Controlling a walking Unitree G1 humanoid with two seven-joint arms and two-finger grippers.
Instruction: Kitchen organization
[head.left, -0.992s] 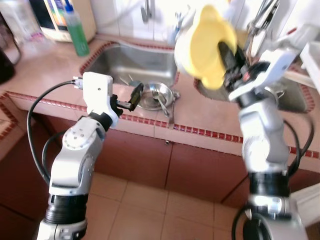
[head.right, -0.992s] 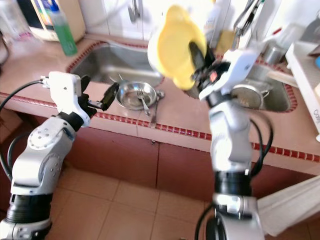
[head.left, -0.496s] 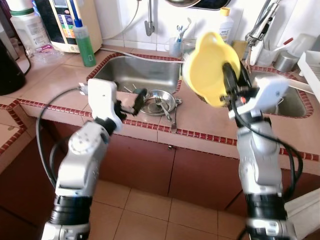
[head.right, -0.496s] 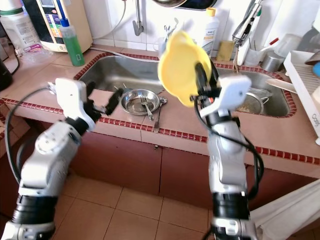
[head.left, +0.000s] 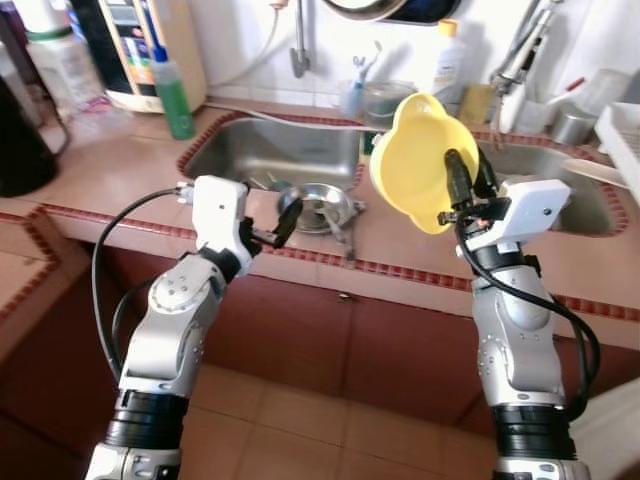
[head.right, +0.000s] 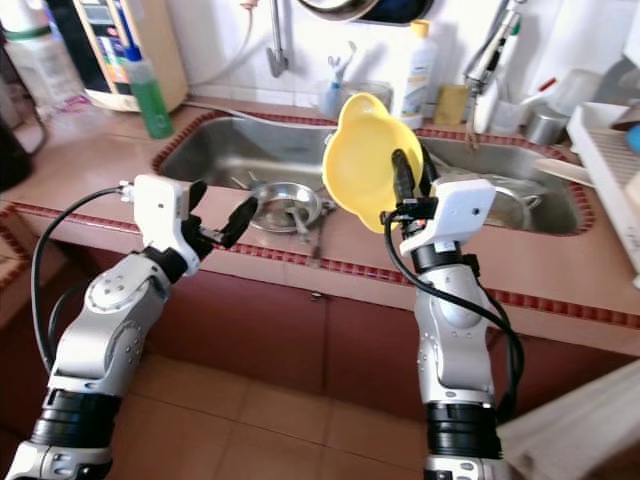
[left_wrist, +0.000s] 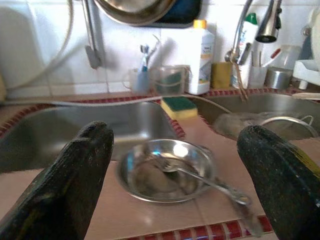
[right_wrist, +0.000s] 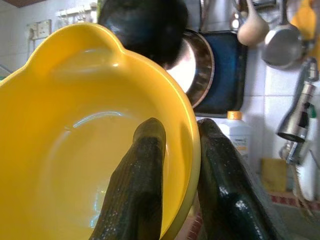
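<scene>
Right gripper (head.right: 410, 180) pinching the rim of a yellow bowl (head.right: 362, 158), one finger inside, one outside, bowl held tilted on edge in the air above the tiled bench (head.right: 560, 265) between the two sinks. Left gripper (head.left: 283, 215) spread wide, empty, hovering over the bench front edge, facing a steel bowl (left_wrist: 167, 170). Fork (left_wrist: 200, 177) lying in that bowl, handle over its rim. Green bottle (head.left: 175, 85) standing far left of the left sink (head.right: 235, 150).
</scene>
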